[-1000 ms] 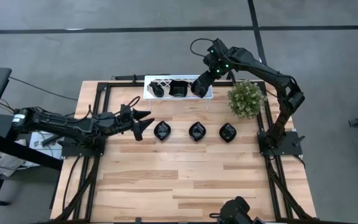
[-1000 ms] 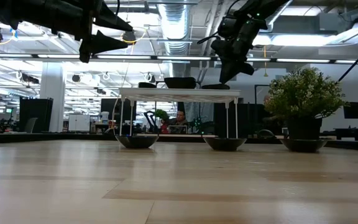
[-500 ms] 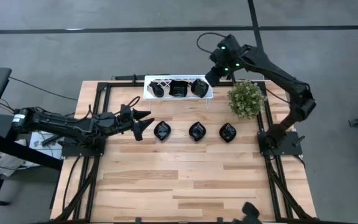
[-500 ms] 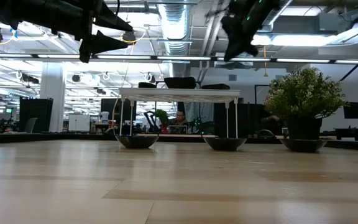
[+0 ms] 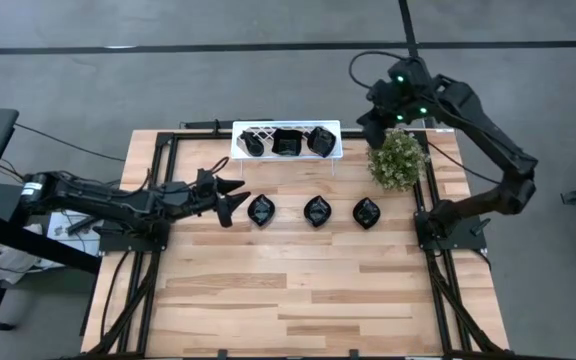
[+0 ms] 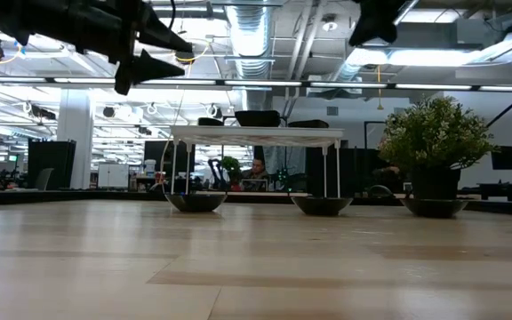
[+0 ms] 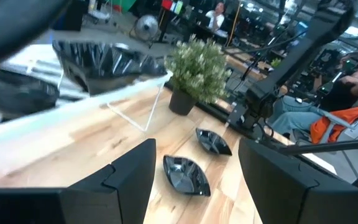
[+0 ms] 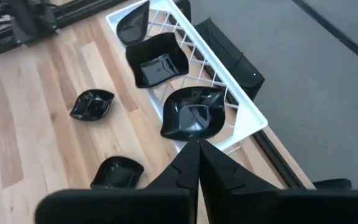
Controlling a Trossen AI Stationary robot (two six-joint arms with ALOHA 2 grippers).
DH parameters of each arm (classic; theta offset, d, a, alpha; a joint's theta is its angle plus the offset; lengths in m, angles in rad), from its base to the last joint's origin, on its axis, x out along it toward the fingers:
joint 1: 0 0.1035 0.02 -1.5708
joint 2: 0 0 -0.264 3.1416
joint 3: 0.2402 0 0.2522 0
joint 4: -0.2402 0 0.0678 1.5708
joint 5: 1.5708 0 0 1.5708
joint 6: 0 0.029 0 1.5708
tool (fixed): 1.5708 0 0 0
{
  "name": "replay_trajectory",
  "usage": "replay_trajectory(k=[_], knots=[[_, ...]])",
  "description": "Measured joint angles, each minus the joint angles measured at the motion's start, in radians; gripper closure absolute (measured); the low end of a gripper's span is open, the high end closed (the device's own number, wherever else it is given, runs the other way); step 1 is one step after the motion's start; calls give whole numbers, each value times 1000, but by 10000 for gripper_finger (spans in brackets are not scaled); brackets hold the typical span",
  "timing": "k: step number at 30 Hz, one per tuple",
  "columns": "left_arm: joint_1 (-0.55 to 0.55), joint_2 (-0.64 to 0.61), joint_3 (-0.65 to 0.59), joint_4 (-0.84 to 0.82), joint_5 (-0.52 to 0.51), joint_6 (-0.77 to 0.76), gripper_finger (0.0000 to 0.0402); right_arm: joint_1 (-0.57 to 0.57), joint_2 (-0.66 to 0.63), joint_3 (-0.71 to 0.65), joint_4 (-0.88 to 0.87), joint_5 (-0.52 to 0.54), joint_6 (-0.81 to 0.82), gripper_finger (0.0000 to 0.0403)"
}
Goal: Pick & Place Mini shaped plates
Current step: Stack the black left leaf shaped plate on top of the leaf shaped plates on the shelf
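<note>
Three glossy black mini shaped plates point(image 5: 254, 143) point(image 5: 288, 142) point(image 5: 320, 140) lie in the white lattice rack point(image 5: 286, 128) at the table's far edge. Three more point(image 5: 261, 211) point(image 5: 317, 211) point(image 5: 367, 213) rest in a row on the wood in front of it. My left gripper point(image 5: 238, 198) hovers open just left of the leftmost table plate, touching nothing. My right gripper point(image 5: 370, 128) is shut and empty, raised high point(image 6: 359, 39) beyond the rack's right end. In the right wrist view its shut fingertips point(image 8: 194, 149) point down toward the rack's nearest plate point(image 8: 194, 112).
A potted green plant point(image 5: 398, 160) stands at the far right of the table, just below my right gripper. The rack stands on thin white legs point(image 6: 325, 169). The near half of the wooden table point(image 5: 298, 290) carries nothing. People sit at desks beyond the table point(image 7: 347, 93).
My right gripper has drawn away from the plate at the rack's right end, rising and moving toward the table's right edge, and now hangs over the plant's far side. That plate stays lying in the rack. My left arm has kept still.
</note>
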Motion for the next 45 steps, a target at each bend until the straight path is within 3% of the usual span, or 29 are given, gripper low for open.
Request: replay_trajectory(k=[3, 7, 16, 24, 28, 34, 45], knots=[[0, 33, 0, 1, 1, -37, 170, -1, -57, -36, 3, -6, -25, 399], [0, 78, 0, 0, 7, -85, 170, -2, -164, -193, 79, -46, -3, 401], [8, 140, 20, 0, 41, -162, 170, 8, -477, -601, 357, -100, 198, 400], [87, 254, 128, 0, 120, -161, 170, 66, -686, -813, 585, -100, 330, 401], [134, 326, 177, -34, 165, -182, 170, 93, -759, -882, 667, -98, 368, 400], [172, 372, 230, -265, 240, -256, 170, 116, -856, -924, 686, -94, 389, 402], [171, 371, 230, -559, 233, -552, 170, 117, -948, -960, 686, -87, 400, 401]])
